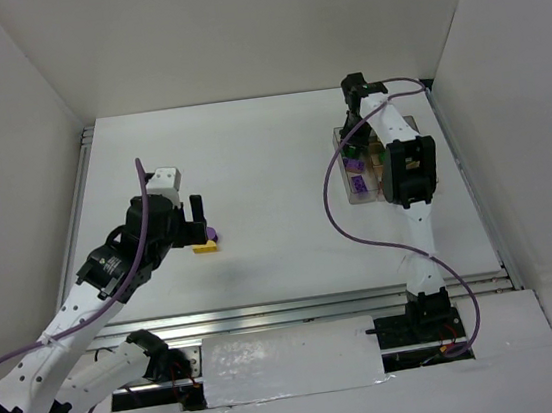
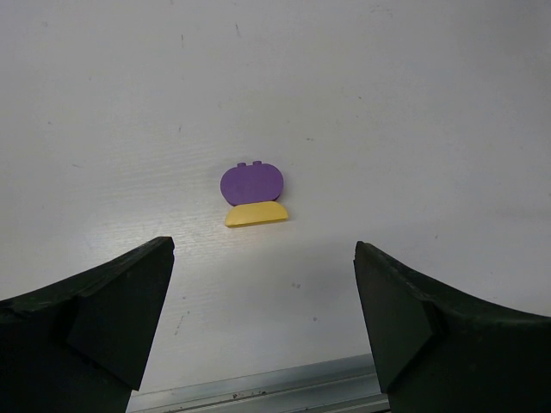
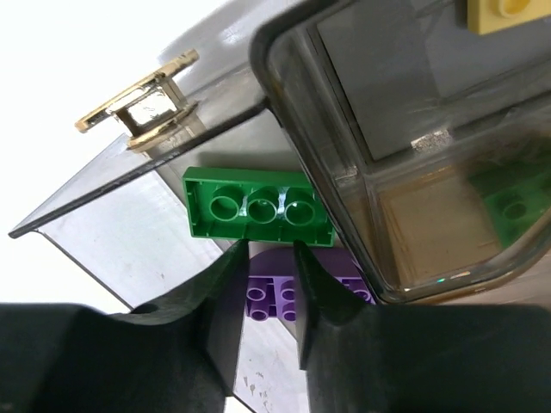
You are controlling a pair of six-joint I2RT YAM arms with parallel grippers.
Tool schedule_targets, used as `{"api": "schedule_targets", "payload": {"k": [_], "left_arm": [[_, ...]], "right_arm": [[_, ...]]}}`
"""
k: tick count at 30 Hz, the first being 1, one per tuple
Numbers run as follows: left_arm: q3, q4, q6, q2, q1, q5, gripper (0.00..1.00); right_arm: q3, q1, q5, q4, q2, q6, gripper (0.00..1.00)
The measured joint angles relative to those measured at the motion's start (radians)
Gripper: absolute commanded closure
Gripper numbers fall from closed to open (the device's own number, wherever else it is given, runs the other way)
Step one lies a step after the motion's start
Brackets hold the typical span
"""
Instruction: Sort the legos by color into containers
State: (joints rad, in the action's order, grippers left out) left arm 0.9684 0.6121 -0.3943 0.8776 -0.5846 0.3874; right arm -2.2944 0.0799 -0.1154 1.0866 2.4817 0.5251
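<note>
The left tool [image 2: 263, 258] hangs wide open over the worktop [image 2: 387, 103], aimed at two loose legos: a rounded purple lego [image 2: 251, 182] with a yellow lego [image 2: 256, 213] touching its near edge. Because they touch, closing on them could catch both at once or nudge one away, and two colours might then travel together. Both look low and flat, so a pinch may also slip off. Across the worktop, the right tool [image 3: 271, 249] is narrow, its tips at the near edge of a green brick [image 3: 258, 209] inside the tray [image 3: 297, 142]. Whether it truly grips the brick I cannot tell. A purple brick [image 3: 275, 297] shows through the gap between the tips, beneath the green one. If the green brick stays there, it will sit with the purple ones, in the wrong compartment. It also lies close to the tray's wall, so it could snag on the rim and tip. The tray looks light, and a push from the tool might shift it.
</note>
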Motion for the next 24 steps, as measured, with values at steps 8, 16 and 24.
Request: {"api": "schedule_targets", "payload": {"k": [8, 16, 24], "left_arm": [[0.000, 0.000, 0.000, 0.010, 0.000, 0.000, 0.02], [0.000, 0.000, 0.000, 0.031, 0.002, 0.000, 0.02], [0.000, 0.000, 0.000, 0.032, 0.007, 0.000, 0.03]], "right_arm": [[-0.041, -0.003, 0.016, 0.018, 0.024, -0.026, 0.60], [-0.076, -0.012, 0.035, 0.061, 0.046, -0.031, 0.69], [-0.081, -0.029, 0.072, 0.062, 0.049, -0.051, 0.88]]}}
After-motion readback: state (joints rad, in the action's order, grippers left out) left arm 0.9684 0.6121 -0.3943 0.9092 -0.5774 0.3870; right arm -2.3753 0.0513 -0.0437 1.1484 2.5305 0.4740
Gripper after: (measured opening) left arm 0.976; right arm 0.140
